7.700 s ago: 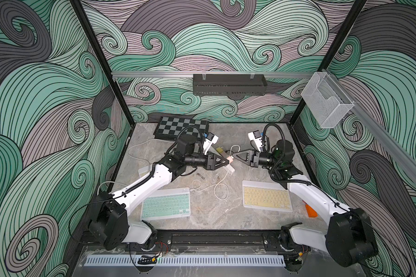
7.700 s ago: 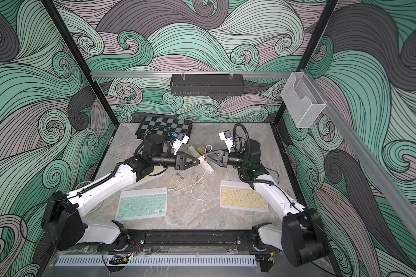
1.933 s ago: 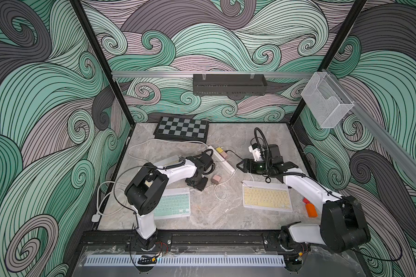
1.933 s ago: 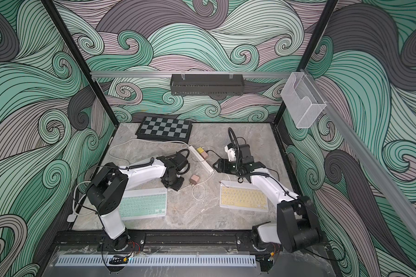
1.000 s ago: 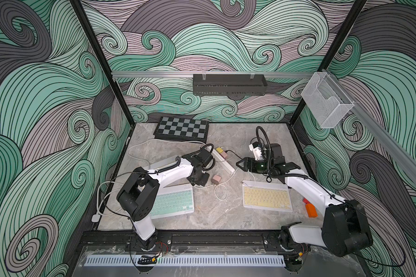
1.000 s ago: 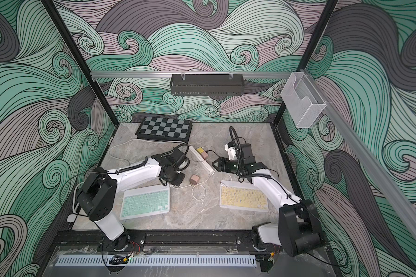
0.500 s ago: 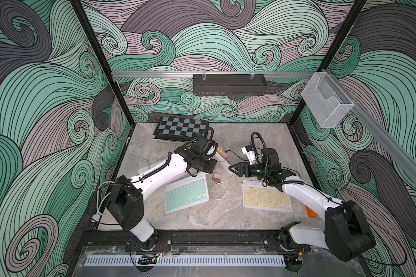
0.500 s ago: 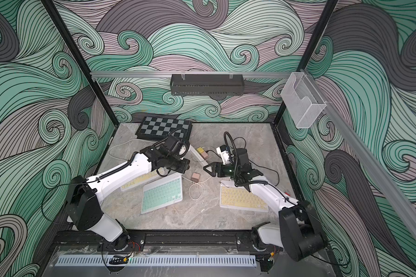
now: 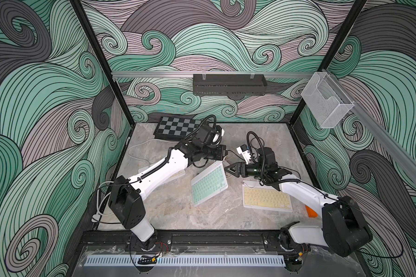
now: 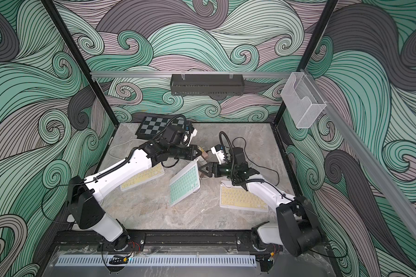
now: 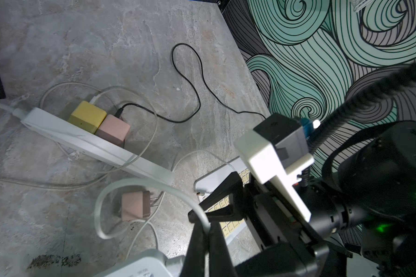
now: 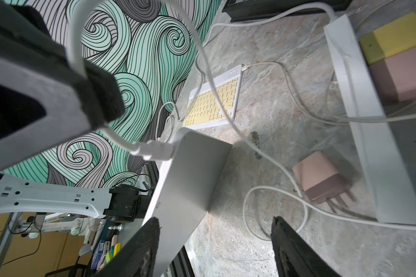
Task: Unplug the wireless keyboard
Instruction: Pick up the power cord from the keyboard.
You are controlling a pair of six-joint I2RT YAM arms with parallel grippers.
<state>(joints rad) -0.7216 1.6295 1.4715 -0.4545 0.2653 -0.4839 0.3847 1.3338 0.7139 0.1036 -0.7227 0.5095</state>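
In both top views the green keyboard [image 9: 209, 185], mint keys in a white frame, sits mid-surface and tipped up. Its near edge rests on the marble surface [image 9: 178, 215] and its far edge is raised between the two hands. The left hand [image 9: 224, 153] is closed tight above that far edge. The right hand [image 9: 231, 169] stands wide just beside the raised corner. A yellow keyboard [image 9: 265, 199] lies flat near the green one's right side, and a second yellow keyboard [image 10: 142, 178] lies partly under the left arm. Bare marble runs from the near edge to the front rail [image 9: 202, 236]. In the left wrist view, the left hand's fingers [image 11: 202, 242] pinch the white cable [image 11: 139, 183], which loops over the marble. Beyond it lies a power strip [image 11: 94, 144] carrying a yellow adapter [image 11: 87, 116] and a pink adapter [image 11: 113, 130]. A loose pink adapter [image 11: 135, 206] lies beside the strip's end, prongs bare. In the right wrist view, the keyboard's plain silver back [image 12: 190, 179] is steeply tilted, with the cable's white plug [image 12: 154, 150] seated in its raised edge. From the plug the cable arcs up into the left hand's pinch. The right hand's fingers [image 12: 142, 251] are spread wide, one in front of the silver back and the other over open marble.
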